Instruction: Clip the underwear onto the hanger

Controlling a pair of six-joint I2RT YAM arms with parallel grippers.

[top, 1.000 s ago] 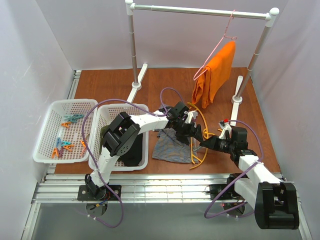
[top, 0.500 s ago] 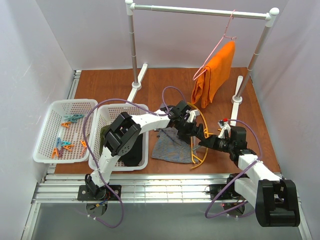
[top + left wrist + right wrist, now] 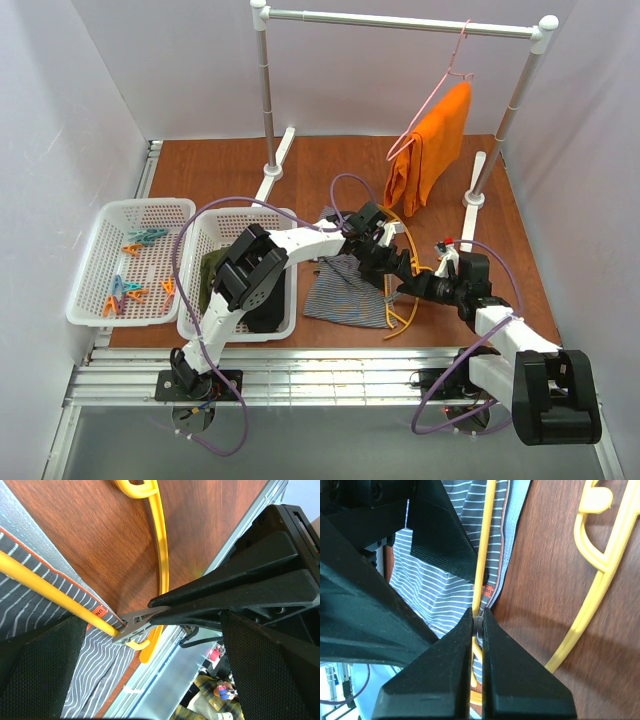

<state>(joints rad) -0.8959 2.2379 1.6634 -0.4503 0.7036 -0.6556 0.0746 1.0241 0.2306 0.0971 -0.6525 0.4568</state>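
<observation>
Right gripper (image 3: 477,619) closed, striped underwear (image 3: 435,590), thin yellow hanger (image 3: 596,500)

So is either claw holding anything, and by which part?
The right gripper is shut on a grey clip at the hanger's straight bar near the end, beside the underwear. The left gripper is open and holds nothing.

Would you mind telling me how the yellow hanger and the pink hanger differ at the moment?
The yellow hanger lies on the table, while the pink hanger hangs from the rail. The yellow hanger is thicker plastic; the pink hanger looks like thin wire. The pink hanger carries an orange cloth; the yellow hanger's bar rests across the striped underwear. Both are clothes hangers.
</observation>
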